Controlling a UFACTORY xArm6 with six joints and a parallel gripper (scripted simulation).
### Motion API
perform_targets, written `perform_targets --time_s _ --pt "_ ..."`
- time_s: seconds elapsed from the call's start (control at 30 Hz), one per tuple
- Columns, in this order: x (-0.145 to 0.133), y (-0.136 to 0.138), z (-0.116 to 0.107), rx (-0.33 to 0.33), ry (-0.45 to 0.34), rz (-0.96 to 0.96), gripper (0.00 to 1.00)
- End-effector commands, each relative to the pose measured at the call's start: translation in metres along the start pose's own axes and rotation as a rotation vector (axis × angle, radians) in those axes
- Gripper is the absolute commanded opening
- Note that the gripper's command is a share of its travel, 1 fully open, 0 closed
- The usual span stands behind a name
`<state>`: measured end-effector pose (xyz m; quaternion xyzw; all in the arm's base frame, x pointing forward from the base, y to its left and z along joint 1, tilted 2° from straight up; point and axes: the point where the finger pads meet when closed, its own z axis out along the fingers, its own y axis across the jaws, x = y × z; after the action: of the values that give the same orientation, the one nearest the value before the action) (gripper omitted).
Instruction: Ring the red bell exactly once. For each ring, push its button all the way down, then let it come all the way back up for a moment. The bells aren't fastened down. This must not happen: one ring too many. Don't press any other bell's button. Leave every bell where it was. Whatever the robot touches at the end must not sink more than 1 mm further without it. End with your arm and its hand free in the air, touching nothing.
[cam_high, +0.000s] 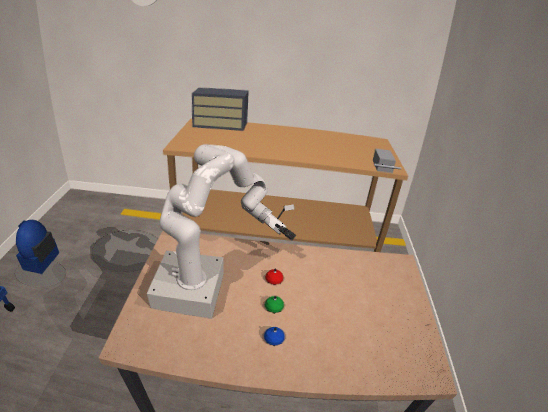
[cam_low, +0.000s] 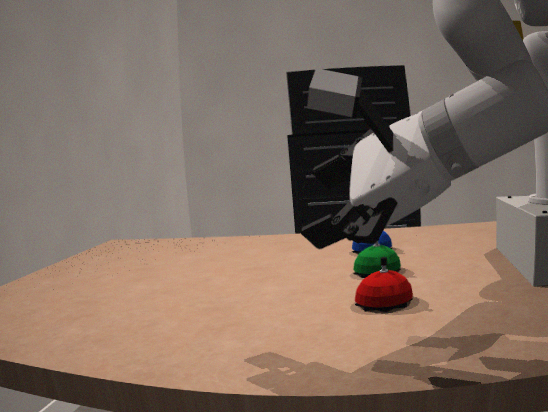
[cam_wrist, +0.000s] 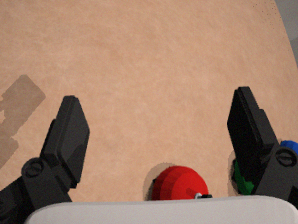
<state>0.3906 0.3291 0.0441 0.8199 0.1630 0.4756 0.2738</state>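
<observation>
A: Red bell (cam_low: 384, 290) sits on the table (cam_low: 175, 300), first in a row w/ green bell (cam_low: 377, 260) just behind it and blue bell (cam_low: 367, 243) behind that, seen from the exterior cam. From the top view the red one is the one nearest the arm's far reach; all three close together in a line.

B: Gripper (cam_wrist: 158, 141)?

A: Fingers spread wide apart, nothing btwn them. Hangs in the air, tilted down, not touching any bell. Wrist cam shows red bell low in view, under the palm, roughly btwn the fingers.

B: Risks as you see them?

A: Main one: wide fingers. Right finger (cam_wrist: 249, 129) already lines up near the green bell (cam_wrist: 241, 176) in the wrist view. If it drops like this, a fingertip prob. clips green's button or shoves its dome, so wrong bell rung or bell moved.

B: And on the red itself?

A: Button (cam_low: 383, 264) is small. An off-centre push could slide down the dome and nudge the bell sideways. Shallow push = no ring; bouncing on it = two rings. Also must lift fully off after, else button stays loaded.
</observation>
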Motion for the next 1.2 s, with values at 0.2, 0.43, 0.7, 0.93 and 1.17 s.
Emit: perform_targets --time_s 0.2,0.43,0.7,0.93,1.17 --pt "-0.071 0.056 0.012 -0.069 -0.439 0.291 1.00" --pt "-0.093 0.068 0.007 -0.099 -0.621 0.455 1.00" --pt "-0.114 0.079 -0.004 -0.141 -0.847 0.711 1.00" --pt "-0.117 0.081 -0.007 -0.154 -0.913 0.799 1.00" --pt "-0.118 0.087 -0.013 -0.192 -1.077 1.056 1.00"
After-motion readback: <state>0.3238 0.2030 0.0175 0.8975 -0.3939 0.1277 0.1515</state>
